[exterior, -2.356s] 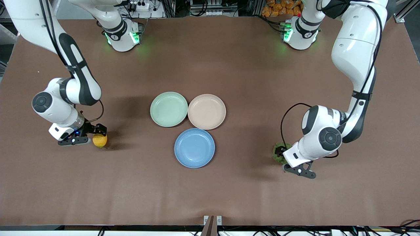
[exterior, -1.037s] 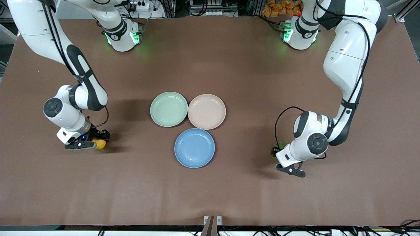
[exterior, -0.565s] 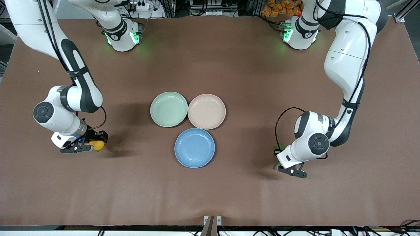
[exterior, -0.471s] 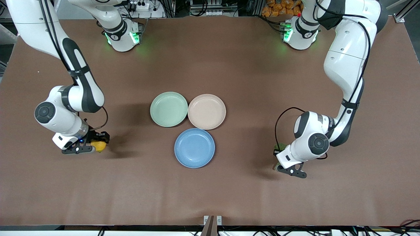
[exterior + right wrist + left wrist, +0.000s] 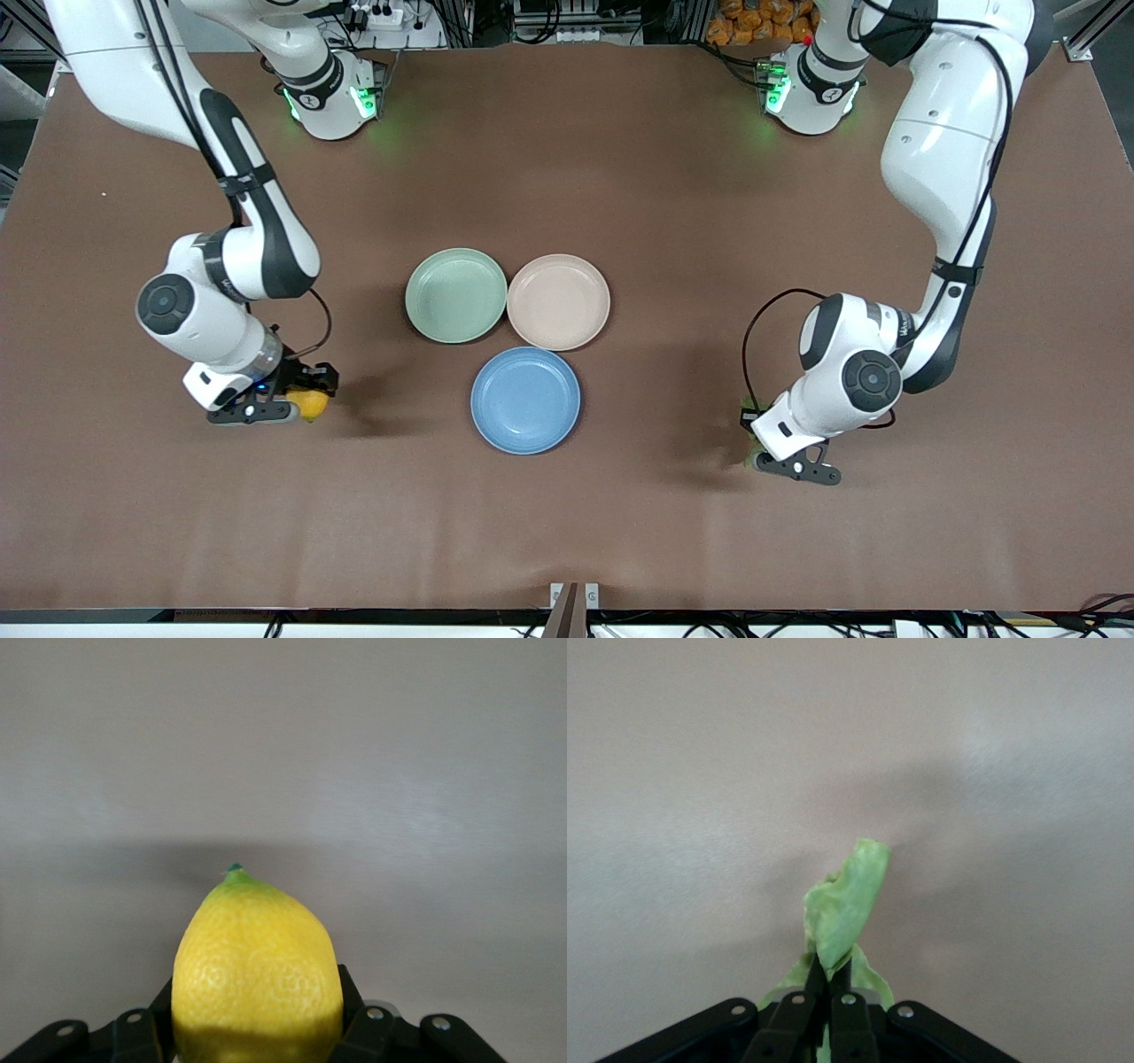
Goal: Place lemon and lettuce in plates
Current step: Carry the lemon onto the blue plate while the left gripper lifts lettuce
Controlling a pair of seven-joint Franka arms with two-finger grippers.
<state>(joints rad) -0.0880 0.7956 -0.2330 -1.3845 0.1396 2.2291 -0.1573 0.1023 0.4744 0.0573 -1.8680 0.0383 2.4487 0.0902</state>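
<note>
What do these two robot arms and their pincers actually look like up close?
Both arms are glossy white, made of rounded segments with dark grey bands and round dark caps at the joints. Green lights glow on their bases. A thin black cable loops beside each wrist. The left gripper and the right gripper are small black metal pincers with two slim fingers and visible bolts; a tiny blue light shows by the right one.

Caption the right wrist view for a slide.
Right hand shut on the lemon, its green-tipped end pointing away from the camera, above the bare brown table.
</note>
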